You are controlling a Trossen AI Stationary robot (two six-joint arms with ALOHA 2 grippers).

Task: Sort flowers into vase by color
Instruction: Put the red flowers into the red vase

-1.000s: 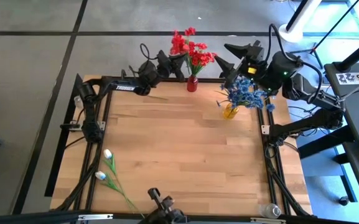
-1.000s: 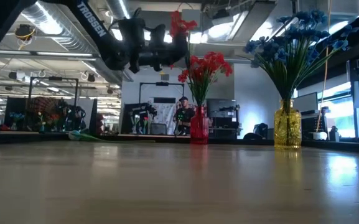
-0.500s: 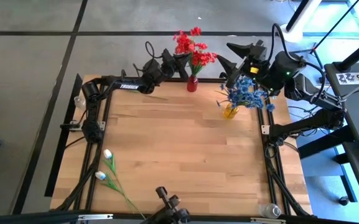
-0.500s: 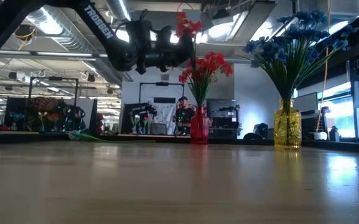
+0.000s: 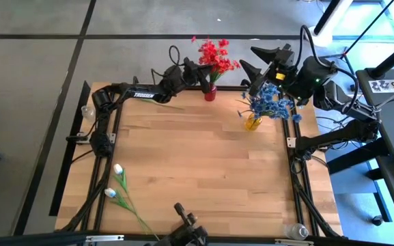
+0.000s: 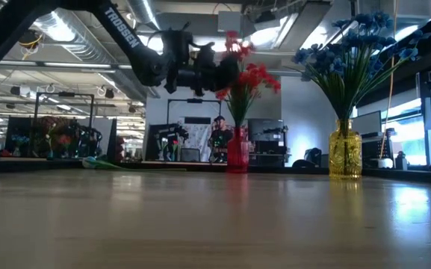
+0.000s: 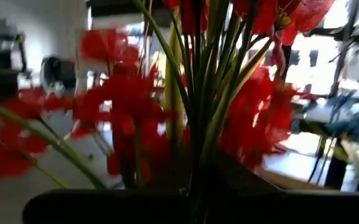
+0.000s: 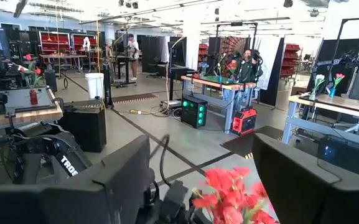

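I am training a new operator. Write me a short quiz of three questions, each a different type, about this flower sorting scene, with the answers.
1. True or false: the white flowers stand in a vase.
2. Which vase holds the blue flowers? A) the yellow vase B) the red vase C) none
3. Fill in: the left gripper is shut on a ___ flower above the red vase.

Key: 1 false, they lie on the table. 2 A. 3 red.

table [image 5: 203, 157] (wood) | red vase [image 5: 211, 93] | yellow vase [image 5: 252, 123] | 3 white flowers [image 5: 118, 179]
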